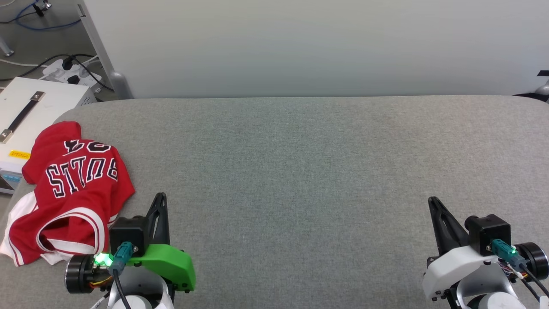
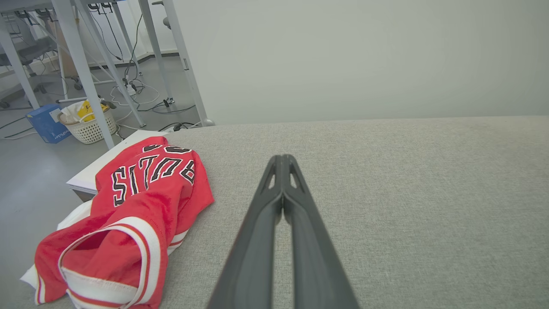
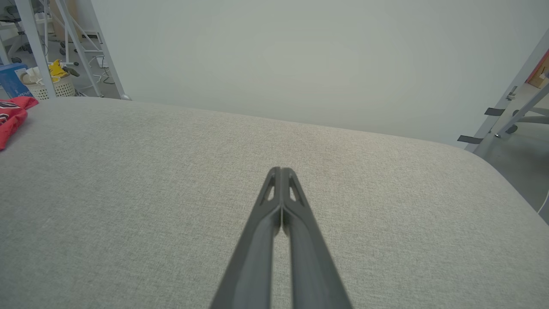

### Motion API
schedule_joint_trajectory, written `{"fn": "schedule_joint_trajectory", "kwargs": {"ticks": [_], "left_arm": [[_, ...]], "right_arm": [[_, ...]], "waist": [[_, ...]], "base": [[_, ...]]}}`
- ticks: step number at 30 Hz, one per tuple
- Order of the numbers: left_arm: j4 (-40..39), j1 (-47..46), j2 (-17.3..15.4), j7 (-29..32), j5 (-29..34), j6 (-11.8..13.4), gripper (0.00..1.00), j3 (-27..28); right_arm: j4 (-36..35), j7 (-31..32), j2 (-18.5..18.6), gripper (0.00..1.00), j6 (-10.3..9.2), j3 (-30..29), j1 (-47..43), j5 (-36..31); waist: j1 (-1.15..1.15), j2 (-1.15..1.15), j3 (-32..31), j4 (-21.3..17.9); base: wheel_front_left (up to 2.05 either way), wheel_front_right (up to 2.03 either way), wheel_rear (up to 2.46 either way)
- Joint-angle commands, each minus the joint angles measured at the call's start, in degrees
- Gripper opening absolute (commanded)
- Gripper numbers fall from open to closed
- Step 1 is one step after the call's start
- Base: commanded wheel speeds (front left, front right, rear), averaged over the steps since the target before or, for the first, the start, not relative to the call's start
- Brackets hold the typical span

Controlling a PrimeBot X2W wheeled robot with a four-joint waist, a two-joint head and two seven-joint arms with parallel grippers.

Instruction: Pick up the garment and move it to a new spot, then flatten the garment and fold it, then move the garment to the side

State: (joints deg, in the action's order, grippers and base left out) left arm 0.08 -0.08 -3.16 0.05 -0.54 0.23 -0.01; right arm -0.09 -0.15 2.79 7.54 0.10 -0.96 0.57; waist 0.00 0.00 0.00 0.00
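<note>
Both grippers sit at the near edge of the grey padded table [image 1: 300,171]. The left gripper [image 1: 160,196] has its two dark fingers pressed together with nothing between them. The right gripper [image 1: 432,200] is the same, fully closed and holding nothing. A green cover [image 1: 169,262] sits on the left wrist.

On the garment [image 1: 81,180] the black letters with white outline read "BULLS", upside down from the robot's side. The number beyond this word is probably 23, but a fold hides part of it. A yellow label [image 1: 19,154] is on the white box [image 1: 51,107] to the left of the table; its writing is too small to read.

A white power strip [image 1: 70,73] lies on the floor far left, and a pale wall panel [image 1: 300,43] stands behind the table.

The garment lies crumpled at the near left corner of the table, just left of the left gripper, whose fingers do not touch it. It is red, with a red-white striped band around an opening on its near side. A bit of white sleeve shows at its left edge, which reaches over the table side.
</note>
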Motion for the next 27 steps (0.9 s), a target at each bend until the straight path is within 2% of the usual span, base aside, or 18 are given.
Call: {"fn": "schedule_joint_trajectory", "kwargs": {"ticks": [1, 8, 9, 27], "left_arm": [[-0.1, 0.1, 0.3, 0.0, 0.5, -0.2, 0.0, 0.0], [-0.1, 0.1, 0.3, 0.0, 0.5, -0.2, 0.0, 0.0], [0.0, 0.0, 0.0, 0.0, 0.0, 0.0, 1.0, 0.0], [-0.3, 0.3, 0.0, -2.3, -0.9, 1.2, 1.0, -0.7]], "right_arm": [[0.1, 0.1, 0.1, 0.0, -0.05, -0.1, 1.0, -0.6], [0.1, 0.1, 0.1, 0.0, -0.05, -0.1, 1.0, -0.6], [0.0, 0.0, 0.0, 1.0, 0.0, 0.0, 0.0, 0.0], [-1.2, -2.2, 0.0, 1.0, -0.01, 0.0, -0.5, 3.3]], "waist": [[0.0, 0.0, 0.0, 0.0], [0.0, 0.0, 0.0, 0.0], [0.0, 0.0, 0.0, 0.0], [0.0, 0.0, 0.1, 0.1]], "base": [[0.0, 0.0, 0.0], [0.0, 0.0, 0.0], [0.0, 0.0, 0.0], [0.0, 0.0, 0.0]]}}
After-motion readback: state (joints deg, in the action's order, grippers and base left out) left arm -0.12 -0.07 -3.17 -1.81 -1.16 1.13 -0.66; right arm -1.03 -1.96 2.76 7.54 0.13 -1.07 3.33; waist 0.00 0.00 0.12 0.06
